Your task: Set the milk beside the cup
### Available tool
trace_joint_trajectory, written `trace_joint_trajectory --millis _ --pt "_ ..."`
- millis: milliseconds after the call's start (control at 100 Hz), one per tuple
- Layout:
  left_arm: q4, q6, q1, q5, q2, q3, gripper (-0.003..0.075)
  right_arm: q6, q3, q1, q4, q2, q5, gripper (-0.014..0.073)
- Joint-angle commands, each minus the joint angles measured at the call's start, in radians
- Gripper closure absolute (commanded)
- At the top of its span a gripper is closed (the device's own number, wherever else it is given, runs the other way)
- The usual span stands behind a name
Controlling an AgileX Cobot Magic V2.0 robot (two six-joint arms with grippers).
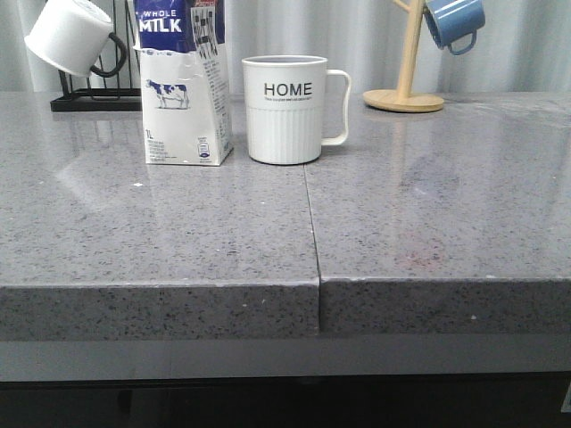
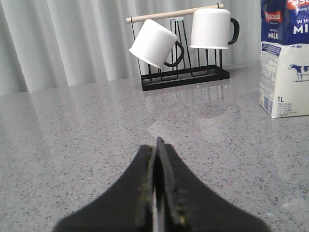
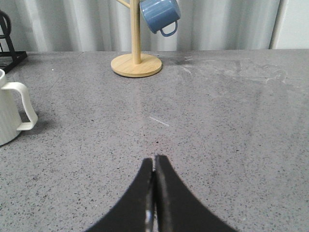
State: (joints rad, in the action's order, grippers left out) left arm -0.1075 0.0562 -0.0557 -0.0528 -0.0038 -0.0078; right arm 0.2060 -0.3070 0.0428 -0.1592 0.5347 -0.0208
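The milk (image 1: pixel 183 82), a tall white and dark-blue "WHOLE MILK" carton with a cow picture, stands upright on the grey counter, close to the left of the cup (image 1: pixel 285 110), a white ribbed "HOME" mug with its squared handle to the right. A narrow gap separates them. The milk also shows in the left wrist view (image 2: pixel 286 58), and the cup's handle side shows in the right wrist view (image 3: pixel 10 113). My left gripper (image 2: pixel 157 145) is shut and empty, low over the counter, well short of the milk. My right gripper (image 3: pixel 154 162) is shut and empty, to the right of the cup. Neither arm shows in the front view.
A black wire rack (image 2: pixel 183 77) with two white black-handled mugs (image 2: pixel 153 43) stands behind the milk at the back left. A wooden mug tree (image 1: pixel 406 80) with a small blue mug (image 1: pixel 455 22) stands at the back right. A seam (image 1: pixel 312 223) runs down the counter's middle.
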Motion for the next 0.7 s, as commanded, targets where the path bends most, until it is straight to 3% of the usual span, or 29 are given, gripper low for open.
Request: trace_joint_trajectory --millis 0,690 --pt "0.009 0.008 -0.008 0.072 -0.033 0.051 0.0741 0.001 -0.026 -0.006 -0.008 0.0 -0.073 0.0715" --pt "0.009 0.008 -0.008 0.072 -0.033 0.051 0.0741 0.001 -0.019 -0.006 -0.008 0.0 -0.073 0.0715"
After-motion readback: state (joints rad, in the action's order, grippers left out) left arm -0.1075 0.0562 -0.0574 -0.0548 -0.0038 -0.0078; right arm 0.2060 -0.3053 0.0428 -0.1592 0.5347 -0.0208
